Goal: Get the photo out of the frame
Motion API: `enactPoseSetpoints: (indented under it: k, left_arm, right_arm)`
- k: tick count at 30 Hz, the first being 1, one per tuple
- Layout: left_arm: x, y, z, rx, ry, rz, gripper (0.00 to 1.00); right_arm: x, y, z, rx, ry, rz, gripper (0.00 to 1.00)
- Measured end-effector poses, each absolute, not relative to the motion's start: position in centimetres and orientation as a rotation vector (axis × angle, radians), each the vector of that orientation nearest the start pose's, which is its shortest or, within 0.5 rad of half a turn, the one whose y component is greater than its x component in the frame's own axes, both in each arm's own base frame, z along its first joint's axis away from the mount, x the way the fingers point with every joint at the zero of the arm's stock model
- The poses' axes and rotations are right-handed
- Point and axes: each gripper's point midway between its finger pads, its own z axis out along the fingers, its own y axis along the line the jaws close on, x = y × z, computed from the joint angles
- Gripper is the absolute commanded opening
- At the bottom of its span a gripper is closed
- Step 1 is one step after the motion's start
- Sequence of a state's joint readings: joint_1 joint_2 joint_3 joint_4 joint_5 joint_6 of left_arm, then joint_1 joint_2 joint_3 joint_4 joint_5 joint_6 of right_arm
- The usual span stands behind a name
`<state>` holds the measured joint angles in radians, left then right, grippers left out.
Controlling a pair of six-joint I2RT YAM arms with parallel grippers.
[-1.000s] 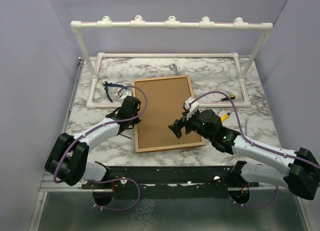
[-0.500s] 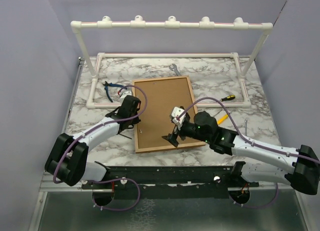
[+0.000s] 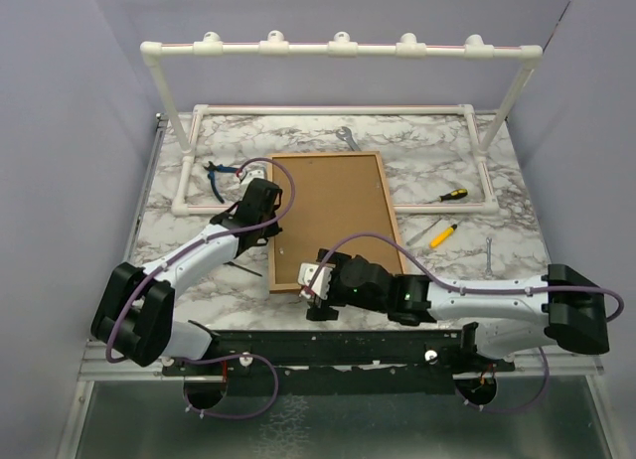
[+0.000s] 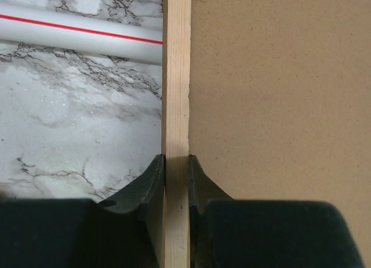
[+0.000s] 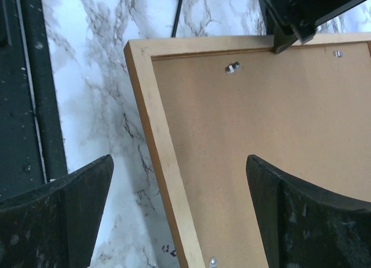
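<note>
The frame (image 3: 333, 206) lies face down on the marble table, its plain brown back up. My left gripper (image 3: 270, 230) is shut on its left wooden border (image 4: 177, 76), one finger on each side of the strip (image 4: 177, 159). Over the frame's near left corner hovers my right gripper (image 3: 316, 292), open wide. Its fingers straddle the border and part of the back (image 5: 179, 163) without touching. Small metal tabs (image 5: 232, 67) hold the backing board (image 5: 261, 117) in place. The photo is hidden under that board.
A white pipe rack (image 3: 338, 50) spans the back of the table. Blue pliers (image 3: 221, 176) lie left of the frame, a wrench (image 3: 346, 136) behind it. To the right lie a screwdriver (image 3: 447, 195) and a yellow pen (image 3: 444, 234). A black rail (image 5: 29, 105) runs along the near edge.
My right arm swung left and toward the near edge, from over the frame's right half to its near left corner. The frame turned slightly with my left gripper.
</note>
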<state>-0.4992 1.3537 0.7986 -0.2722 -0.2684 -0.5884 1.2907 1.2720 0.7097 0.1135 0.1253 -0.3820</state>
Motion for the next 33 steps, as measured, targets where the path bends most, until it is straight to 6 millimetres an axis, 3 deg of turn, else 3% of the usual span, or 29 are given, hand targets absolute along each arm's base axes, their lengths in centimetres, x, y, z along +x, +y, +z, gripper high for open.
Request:
enactPoseSetpoints:
  k: [9,19,33]
  left_arm:
    - [32.4,-15.2,9.7,-0.217,2.352,-0.229,0.00]
    - [32.3,-15.4,9.9,-0.209,2.364,-0.240,0.00]
    - [32.4,-15.6,10.5,-0.207,2.369,-0.253,0.00]
  right_arm:
    - [14.0,36.8,10.1,-1.570,1.463,0.293,0.92]
    - [15.4,38.9,10.7,-1.534,1.439,0.095,0.83]
    - [15.8,38.3,10.5,-1.533,1.413,-0.049,0.55]
